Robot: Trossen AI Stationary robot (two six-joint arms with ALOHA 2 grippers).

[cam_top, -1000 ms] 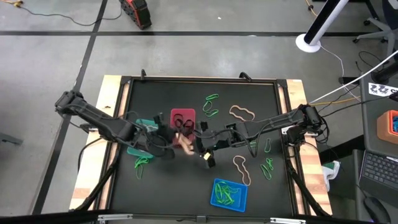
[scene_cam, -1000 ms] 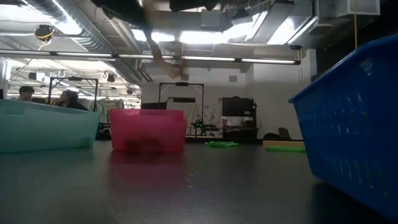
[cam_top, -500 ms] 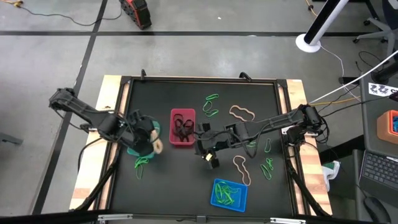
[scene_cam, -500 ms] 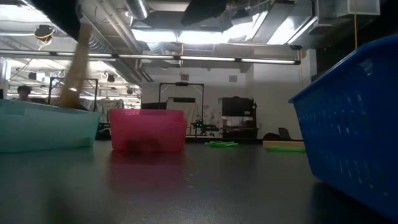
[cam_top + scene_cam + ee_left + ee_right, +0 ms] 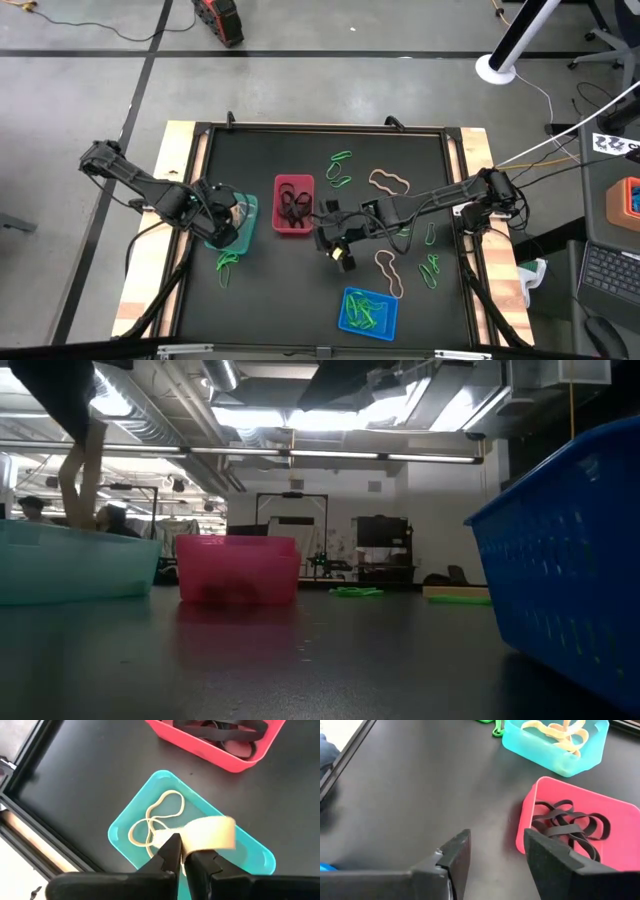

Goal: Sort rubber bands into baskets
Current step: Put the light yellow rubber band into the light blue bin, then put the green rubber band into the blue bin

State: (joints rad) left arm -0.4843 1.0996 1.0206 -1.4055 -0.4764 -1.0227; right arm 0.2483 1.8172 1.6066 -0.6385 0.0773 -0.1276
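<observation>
My left gripper (image 5: 184, 851) hangs over the teal basket (image 5: 243, 228) at the table's left, shut on a tan rubber band (image 5: 84, 472). More tan bands (image 5: 155, 822) lie in that basket. The red basket (image 5: 293, 205) at the middle holds black bands (image 5: 570, 827). The blue basket (image 5: 368, 311) near the front edge holds green ones. My right gripper (image 5: 495, 855) stands open above bare table just right of the red basket's near end, with nothing between its fingers. My left gripper pinches one part of the tan band (image 5: 196, 839) between its two fingertips, coming at it from above on a slant. The band hangs below the fingers. Its lower end (image 5: 70, 510) dips behind the teal basket's rim.
Loose bands lie on the black mat: green ones (image 5: 340, 168) and a tan one (image 5: 389, 182) at the far right, a tan one (image 5: 389, 272) and green ones (image 5: 431, 270) at the near right, and a green one (image 5: 229, 268) in front of the teal basket.
My left gripper has carried the tan band from beside the red basket's near end toward the table's left edge, to above the teal basket. It has tipped more steeply downward. The band now hangs down into that basket.
</observation>
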